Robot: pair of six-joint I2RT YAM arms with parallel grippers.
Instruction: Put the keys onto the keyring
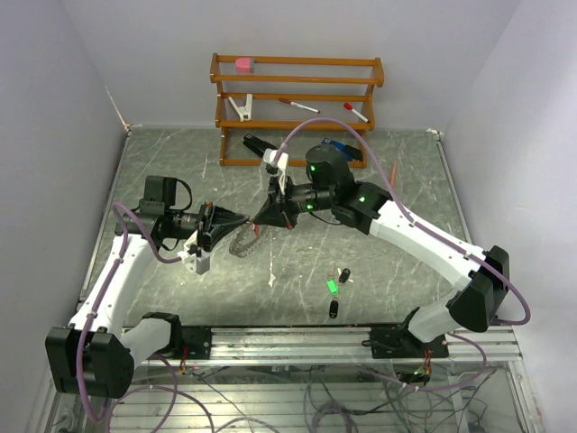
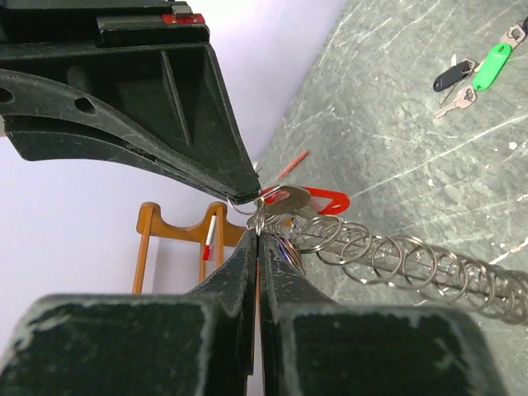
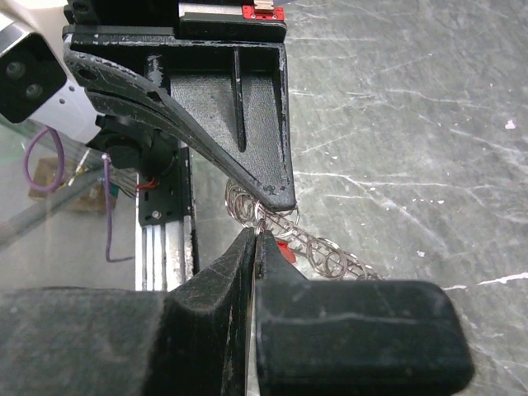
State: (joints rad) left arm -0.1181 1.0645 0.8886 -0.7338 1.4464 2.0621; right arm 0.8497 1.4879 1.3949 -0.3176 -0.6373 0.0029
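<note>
**Meeting tip to tip above the grey marbled worktop (image 1: 171,153)**

The left end effector (image 2: 258,235) is clamped on an end loop of the large silvery keyring (image 2: 396,260) of linked wire rings. The right end effector (image 3: 254,235) is pinched together at the small red-headed key (image 2: 326,200); blade or wire, I cannot tell. A slight twist could, I reckon, spring the key loose or jam the tips. The brown wooden rack (image 1: 297,99) stands near behind the right arm; open room lies frontward. The green-headed key (image 1: 332,287) lies near the front rail (image 1: 297,336), well apart.
</note>
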